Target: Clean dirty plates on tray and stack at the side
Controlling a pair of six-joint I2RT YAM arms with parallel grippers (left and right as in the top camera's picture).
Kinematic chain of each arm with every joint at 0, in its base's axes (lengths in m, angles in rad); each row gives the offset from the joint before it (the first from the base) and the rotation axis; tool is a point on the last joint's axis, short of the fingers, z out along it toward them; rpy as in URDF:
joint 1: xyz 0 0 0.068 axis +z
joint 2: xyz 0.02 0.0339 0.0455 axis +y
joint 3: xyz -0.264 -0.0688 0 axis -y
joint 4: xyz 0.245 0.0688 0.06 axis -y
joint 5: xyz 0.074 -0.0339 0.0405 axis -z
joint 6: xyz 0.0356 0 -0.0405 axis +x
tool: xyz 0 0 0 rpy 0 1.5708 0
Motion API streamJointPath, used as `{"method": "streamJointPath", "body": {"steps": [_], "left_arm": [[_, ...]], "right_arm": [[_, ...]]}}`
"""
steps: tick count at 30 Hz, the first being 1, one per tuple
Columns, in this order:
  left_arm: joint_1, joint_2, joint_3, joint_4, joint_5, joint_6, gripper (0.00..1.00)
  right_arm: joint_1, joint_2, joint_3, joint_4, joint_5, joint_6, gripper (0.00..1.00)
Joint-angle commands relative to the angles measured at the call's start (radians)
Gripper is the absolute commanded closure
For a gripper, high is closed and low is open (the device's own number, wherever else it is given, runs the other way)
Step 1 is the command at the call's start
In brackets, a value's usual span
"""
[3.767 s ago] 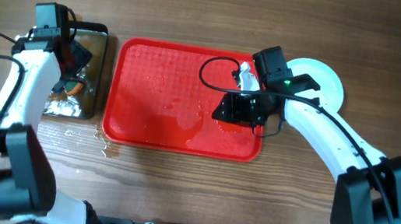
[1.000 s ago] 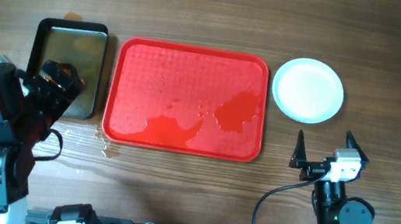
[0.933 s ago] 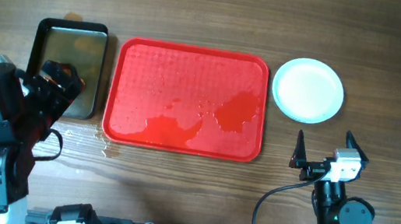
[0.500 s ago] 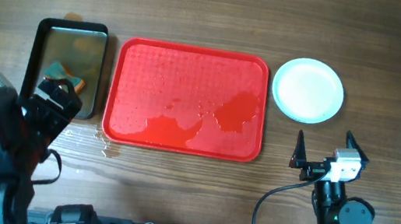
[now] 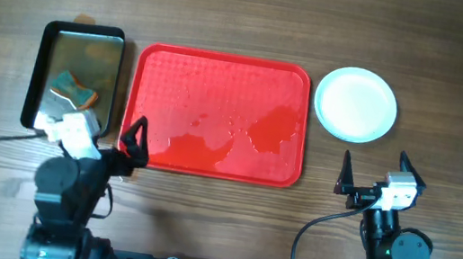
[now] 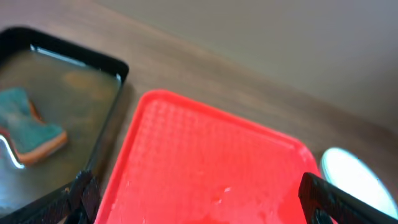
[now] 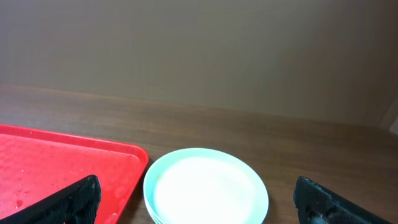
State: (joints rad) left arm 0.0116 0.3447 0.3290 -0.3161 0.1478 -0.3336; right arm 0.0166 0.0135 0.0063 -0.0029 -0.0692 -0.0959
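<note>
The plates (image 5: pixel 356 103) are stacked on the table (image 5: pixel 230 11), just beside the far right corner of the tray (image 5: pixel 215 114), which is marked by wet patches. The left gripper (image 6: pixel 200 199) and the right gripper (image 5: pixel 374 168) are held wide open, with nothing gripped.

Above the tray (image 5: pixel 210 90) the way is open; the pan (image 5: pixel 84 50) and the plates (image 5: pixel 358 104) flank its ends.
</note>
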Motion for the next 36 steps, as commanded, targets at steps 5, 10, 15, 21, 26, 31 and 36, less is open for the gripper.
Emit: {"method": "streamJointPath", "body": {"steps": [5, 10, 15, 21, 26, 31, 36], "left_arm": [[-0.044, -0.152, -0.181, 0.188, 0.038, 0.034, 0.00], [-0.043, -0.210, -0.227, 0.202, 0.031, 0.034, 0.00], [-0.041, -0.299, -0.295, 0.248, 0.030, 0.034, 0.00], [-0.041, -0.342, -0.323, 0.278, -0.035, 0.035, 0.00], [-0.034, -0.342, -0.323, 0.242, -0.082, 0.043, 0.00], [-0.013, -0.342, -0.323, 0.240, -0.093, 0.122, 0.00], [-0.013, -0.342, -0.323, 0.240, -0.094, 0.149, 0.00]], "right_arm": [[-0.004, -0.010, -0.001, 0.003, 0.017, -0.009, 0.00], [-0.004, -0.010, -0.001, 0.003, 0.017, -0.009, 0.00], [-0.004, -0.010, -0.001, 0.003, 0.017, -0.009, 0.00], [-0.004, -0.010, -0.001, 0.003, 0.017, -0.009, 0.00], [-0.004, -0.010, -0.001, 0.003, 0.017, -0.009, 0.00], [-0.004, -0.010, -0.001, 0.003, 0.017, -0.009, 0.00], [-0.004, -0.010, -0.001, 0.003, 0.017, -0.009, 0.00]]}}
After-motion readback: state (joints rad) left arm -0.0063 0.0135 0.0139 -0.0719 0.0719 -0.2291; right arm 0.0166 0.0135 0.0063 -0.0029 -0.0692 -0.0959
